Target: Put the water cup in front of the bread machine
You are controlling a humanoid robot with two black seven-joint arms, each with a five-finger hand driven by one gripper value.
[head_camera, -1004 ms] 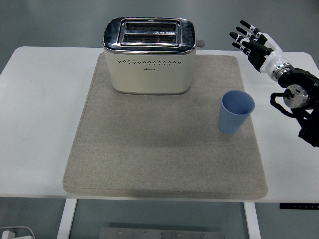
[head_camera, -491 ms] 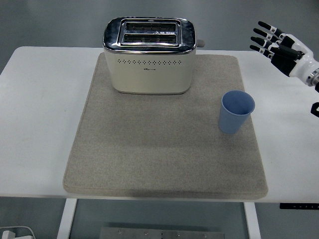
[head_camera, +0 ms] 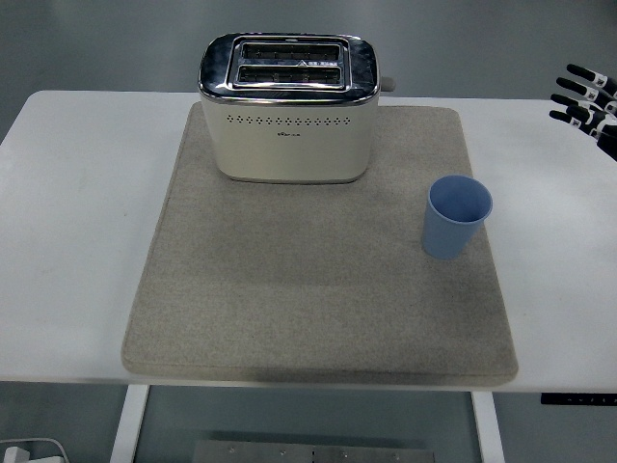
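The white table [head_camera: 87, 193] is being covered across most of its middle by a grey felt mat [head_camera: 308, 299], whose near edge is lying just short of the table's near edge. Bare white strips are being left along the left and right sides of the mat, the left strip being the wider. The cream and chrome bread machine [head_camera: 289, 111] is being kept at the far end of the mat, slightly left of centre, its two slots facing up and a small lever showing at its right end. A broad stretch of bare mat is being left open in front of the bread machine, reaching down to the mat's near edge.

The water cup [head_camera: 457, 216] is being seen upright near the mat's right edge, to the right of the bread machine and nearer the camera, well apart from it. It is being shown as a plain light blue tumbler, tapering toward its base, with its mouth open upward; what is inside cannot be told.

Only the right hand [head_camera: 588, 101] is being shown, at the picture's far right edge above the table's far right corner, well apart from the cup. Its black, white-banded fingers [head_camera: 576, 72] are being held spread and straight, pointing left, with nothing between them.
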